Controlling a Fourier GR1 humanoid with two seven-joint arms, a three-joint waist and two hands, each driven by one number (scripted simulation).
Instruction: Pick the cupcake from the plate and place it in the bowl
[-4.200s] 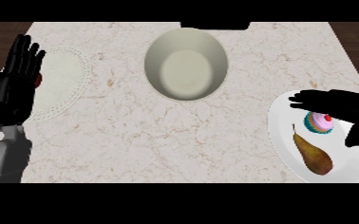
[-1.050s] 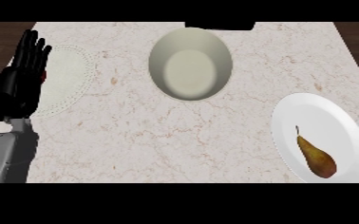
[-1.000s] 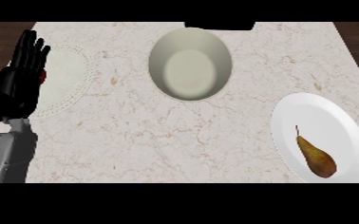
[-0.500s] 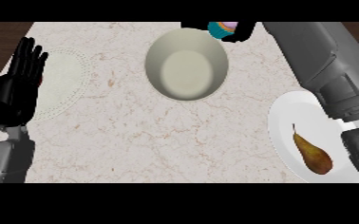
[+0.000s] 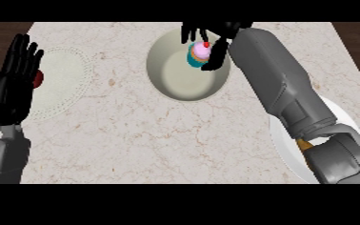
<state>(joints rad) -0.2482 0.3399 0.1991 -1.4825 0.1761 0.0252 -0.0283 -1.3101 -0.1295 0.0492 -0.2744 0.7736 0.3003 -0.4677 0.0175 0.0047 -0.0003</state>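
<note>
You see the right robot hand (image 5: 211, 38), fingers open, letting go of the cupcake (image 5: 199, 55), directly above the bowl (image 5: 169, 76), toward its far right rim.

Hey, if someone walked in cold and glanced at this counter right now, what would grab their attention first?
Probably the right robot hand at the top centre, fingers open, letting go of a bright cupcake with pink frosting over the cream bowl. Next, the big grey forearm slanting across from the lower right, hiding much of the white plate. At the left edge, the left robot hand rests open beside a pale round mat.
</note>
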